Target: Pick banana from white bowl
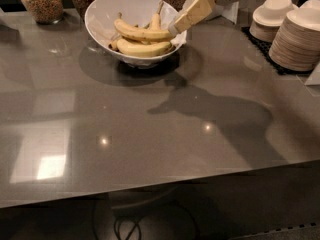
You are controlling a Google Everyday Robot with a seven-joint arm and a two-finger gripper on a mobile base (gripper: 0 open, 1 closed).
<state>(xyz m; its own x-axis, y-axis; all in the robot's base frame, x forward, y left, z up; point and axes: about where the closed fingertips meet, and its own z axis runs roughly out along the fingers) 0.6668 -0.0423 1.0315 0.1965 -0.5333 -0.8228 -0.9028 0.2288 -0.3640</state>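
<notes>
The white bowl (102,11) stands at the back of the grey table. Several bananas lie in it. The long slender yellow banana (141,34) lies curved across the top of the pile. A thicker paler banana (142,48) lies below it, and another stands against the far wall. My gripper (176,28) comes in from the upper right, tilted down over the bowl's right rim. Its tip is higher than the slender banana's right end. I cannot tell whether it touches the banana.
Glass jars of cereal (42,2) stand behind the bowl. Stacked small off-white bowls (272,15) and a tall stack of pale plates (300,36) sit on a black mat at the right. The table's front edge (160,186) runs across the lower part of the view.
</notes>
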